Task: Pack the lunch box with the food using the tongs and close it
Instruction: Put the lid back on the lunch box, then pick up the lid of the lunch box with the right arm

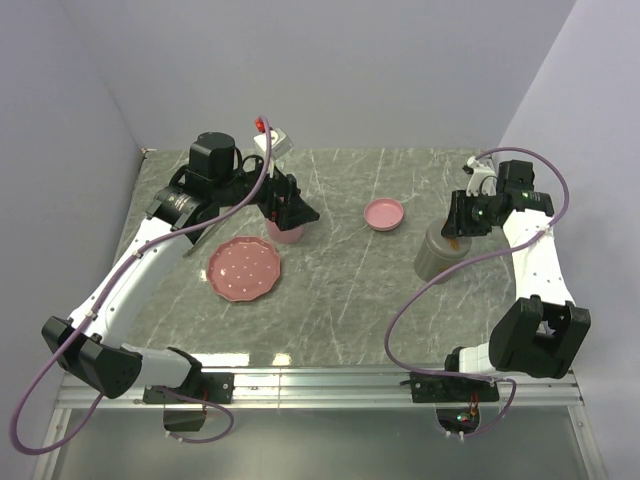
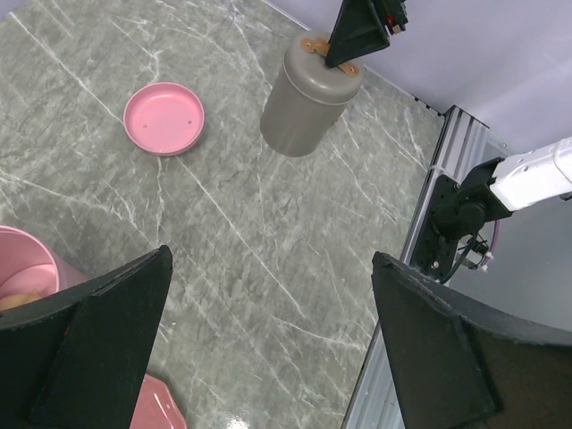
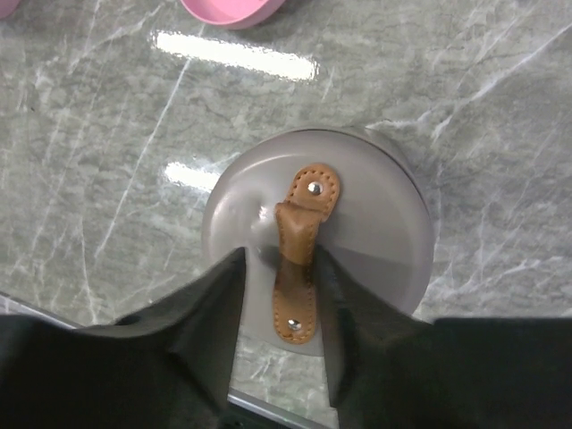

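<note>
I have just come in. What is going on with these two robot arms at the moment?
The right gripper is down on the round grey container, its fingers on either side of the brown leather strap on the grey lid. A small gap shows on one side, so it is not pinching. The left gripper hangs wide open and empty over the marble table, beside a pink cup. A pink dotted plate and a shallow pink dish lie untouched.
</note>
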`<state>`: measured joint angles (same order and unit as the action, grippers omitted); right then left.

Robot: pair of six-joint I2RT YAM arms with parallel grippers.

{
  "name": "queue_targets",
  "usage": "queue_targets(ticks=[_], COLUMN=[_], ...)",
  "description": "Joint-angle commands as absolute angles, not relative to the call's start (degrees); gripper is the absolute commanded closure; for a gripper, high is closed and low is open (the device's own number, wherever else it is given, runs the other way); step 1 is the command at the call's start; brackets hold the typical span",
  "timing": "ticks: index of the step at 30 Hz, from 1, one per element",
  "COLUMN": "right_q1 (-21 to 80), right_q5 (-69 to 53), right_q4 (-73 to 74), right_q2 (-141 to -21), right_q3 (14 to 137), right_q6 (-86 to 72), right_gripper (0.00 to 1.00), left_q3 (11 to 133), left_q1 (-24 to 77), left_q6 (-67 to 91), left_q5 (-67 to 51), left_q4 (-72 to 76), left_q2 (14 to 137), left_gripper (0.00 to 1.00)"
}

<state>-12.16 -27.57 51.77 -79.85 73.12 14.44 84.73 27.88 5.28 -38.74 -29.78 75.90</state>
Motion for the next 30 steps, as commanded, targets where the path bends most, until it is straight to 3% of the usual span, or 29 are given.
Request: queue_targets(ticks=[1, 5, 14, 21, 26, 30], right_q1=[-12.5, -12.5, -12.5, -10.4, -1.4, 12.2], right_q5=[-25.5, -24.8, -23.7, -27.0, -22.2, -12.4], right_q4=[54.3, 54.1, 55.6, 60.4, 61.0, 59.1], right_q2=[-79.4, -78.4, -76.6, -77.0, -80.0, -83.8], right_q3=[75.8, 76.4, 82.9, 93.5, 97.5, 96.6], right_q6=[15.2, 15.3, 17.5, 22.4, 24.9, 28.1], right_gripper=[0.53, 0.44, 0.41, 0.24, 0.21, 0.19], left_q3=[85.4, 85.4, 84.9, 85.4, 86.0, 85.0], left_q1=[27.8, 27.8, 27.8, 26.5, 22.3, 17.4], left_q6=[4.5, 4.4, 4.2, 5.8, 11.0, 19.6], left_q5=[-40.2, -40.3, -40.3, -44.0, -48.4, -55.7], left_q4=[-28.1, -28.2, -28.2, -27.7, -24.1, -18.4], left_q2=[75.2, 75.3, 74.9, 75.1, 76.5, 77.9], left_gripper=[0.01, 0.01, 0.01, 0.01, 0.01, 0.01])
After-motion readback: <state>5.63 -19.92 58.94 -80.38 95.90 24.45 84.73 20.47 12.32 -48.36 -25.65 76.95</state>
